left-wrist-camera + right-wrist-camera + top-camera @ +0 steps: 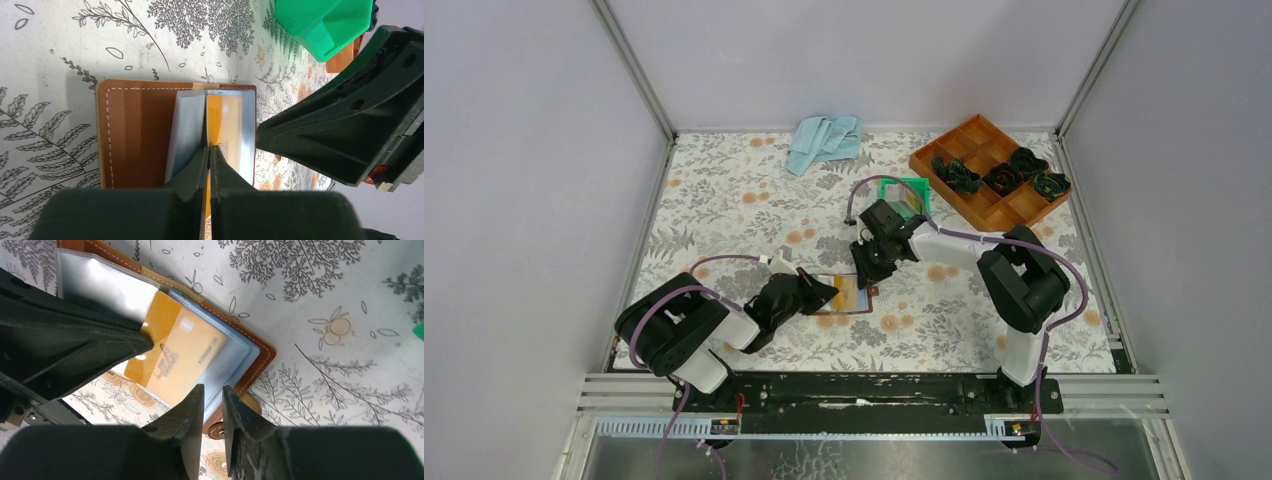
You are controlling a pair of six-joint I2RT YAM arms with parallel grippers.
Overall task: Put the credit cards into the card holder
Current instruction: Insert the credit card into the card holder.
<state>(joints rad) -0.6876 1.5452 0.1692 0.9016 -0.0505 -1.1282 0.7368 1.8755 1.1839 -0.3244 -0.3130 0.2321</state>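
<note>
The gold card (175,357) sits half inside the open holder (262,354) on the counter (325,285): left fingers (192,172) clenched on its clear sleeve (107,285), right fingers (240,415) almost closed with an unclear grasp, so next it probably needs a push deeper.

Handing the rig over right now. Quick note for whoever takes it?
Left gripper: shut, pinching a clear sleeve of the open card holder and holding it up.
Right gripper: narrowly open over the holder's snap-side edge, gripping nothing that I can see.
Gold card: lying among the sleeves; can't tell if it's fully seated.
Done: one card at the holder.
Left: seat it, then any others. Something yellow and card-like is visible in the green bin, but its contents are unclear.
</note>
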